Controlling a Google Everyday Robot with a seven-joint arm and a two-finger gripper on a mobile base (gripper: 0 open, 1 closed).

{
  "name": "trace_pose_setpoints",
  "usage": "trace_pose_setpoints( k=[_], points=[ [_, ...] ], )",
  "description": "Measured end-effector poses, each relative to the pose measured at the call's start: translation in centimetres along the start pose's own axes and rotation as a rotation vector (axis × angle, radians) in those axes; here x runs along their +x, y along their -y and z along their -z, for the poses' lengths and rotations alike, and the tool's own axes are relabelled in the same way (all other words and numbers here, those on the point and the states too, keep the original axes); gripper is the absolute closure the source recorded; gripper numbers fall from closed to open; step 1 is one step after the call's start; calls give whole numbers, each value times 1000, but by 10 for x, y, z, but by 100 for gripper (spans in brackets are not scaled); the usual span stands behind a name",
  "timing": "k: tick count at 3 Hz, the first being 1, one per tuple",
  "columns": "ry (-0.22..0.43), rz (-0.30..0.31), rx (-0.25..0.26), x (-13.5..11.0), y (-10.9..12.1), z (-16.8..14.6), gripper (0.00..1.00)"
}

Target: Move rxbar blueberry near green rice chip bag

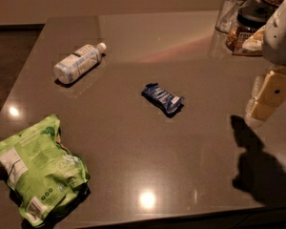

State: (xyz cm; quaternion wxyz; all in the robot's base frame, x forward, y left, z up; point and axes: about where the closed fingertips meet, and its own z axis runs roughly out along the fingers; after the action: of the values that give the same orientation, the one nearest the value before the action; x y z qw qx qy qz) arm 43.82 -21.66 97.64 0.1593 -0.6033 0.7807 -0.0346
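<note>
The rxbar blueberry [163,99] is a small dark blue wrapped bar lying flat near the middle of the table. The green rice chip bag [35,168] is a large puffy bright green bag lying at the front left corner, well apart from the bar. My gripper [267,99] hangs at the right edge of the view, to the right of the bar and above the table, below the white arm [281,32]. It holds nothing that I can see. Its shadow falls on the table at the front right.
A clear plastic bottle [79,63] with a white cap lies on its side at the back left. A glass [232,9] and a dark-lidded jar [248,27] stand at the back right corner. The table's front edge [181,213] runs along the bottom.
</note>
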Motion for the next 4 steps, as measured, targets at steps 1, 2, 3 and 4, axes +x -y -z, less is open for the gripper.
trace_pose_setpoints(
  k=[1, 2, 3, 4],
  points=[
    [1, 0, 2, 0, 0, 0, 0],
    [35, 9, -15, -19, 5, -9, 0],
    [70, 13, -58, -43, 12, -30, 0],
    [90, 5, -102, -65, 20, -57, 0]
  ],
)
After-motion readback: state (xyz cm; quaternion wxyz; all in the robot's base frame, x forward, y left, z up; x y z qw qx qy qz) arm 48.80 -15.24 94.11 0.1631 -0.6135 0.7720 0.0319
